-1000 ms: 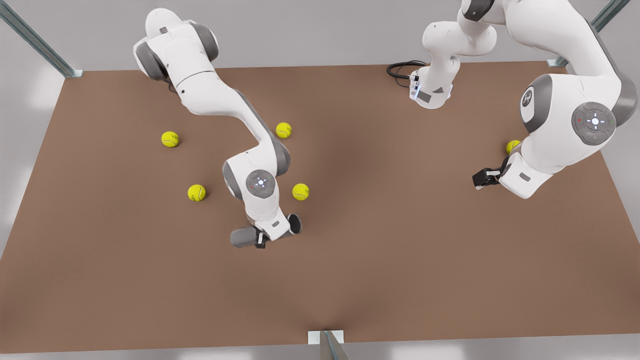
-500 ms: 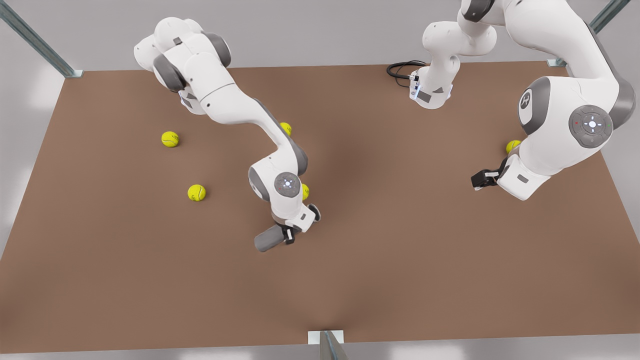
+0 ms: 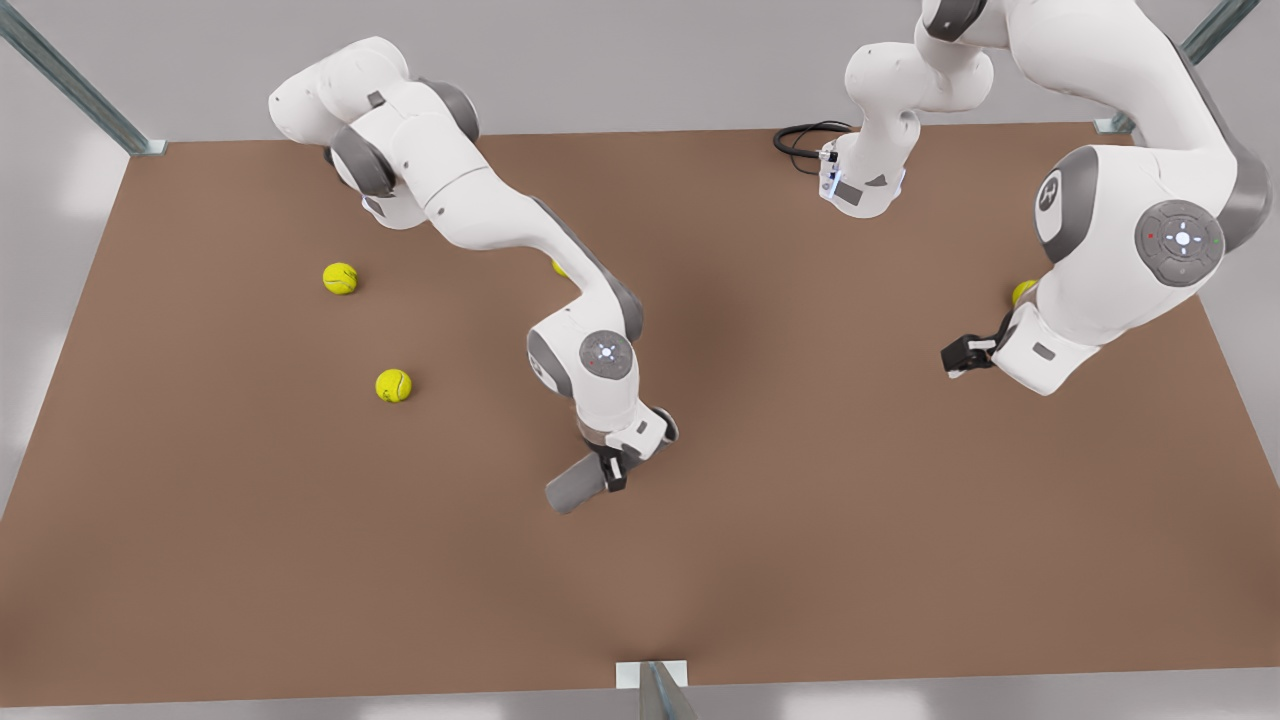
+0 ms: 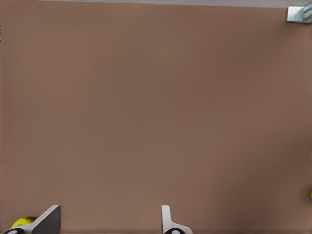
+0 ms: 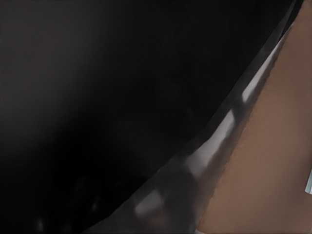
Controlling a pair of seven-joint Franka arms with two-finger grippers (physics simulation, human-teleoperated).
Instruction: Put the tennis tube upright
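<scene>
The tennis tube (image 3: 575, 490) is a matte grey cylinder held off the brown table (image 3: 800, 520), slanting from its lower end at the front view's left up to the wrist. My right gripper (image 3: 611, 468) is shut around its middle, near the table's middle front. In the right wrist view the tube (image 5: 97, 97) looms dark and close, with its pale rim (image 5: 219, 131) against the table. My left gripper (image 3: 965, 355) waits on the front view's right. In the left wrist view the left gripper (image 4: 107, 222) is open over bare table, nothing between its fingers (image 4: 46, 219).
Yellow-green tennis balls lie on the front view's left (image 3: 340, 278) (image 3: 393, 385). One ball (image 3: 557, 268) peeks from behind the right arm. Another ball (image 3: 1022, 291) sits beside the left wrist and shows by its finger (image 4: 22, 223). A black cable (image 3: 800, 138) coils at the back.
The right arm has carried the tube toward the front view's right and swung it from nearly level to slanted. It now covers a ball. The left arm has barely shifted.
</scene>
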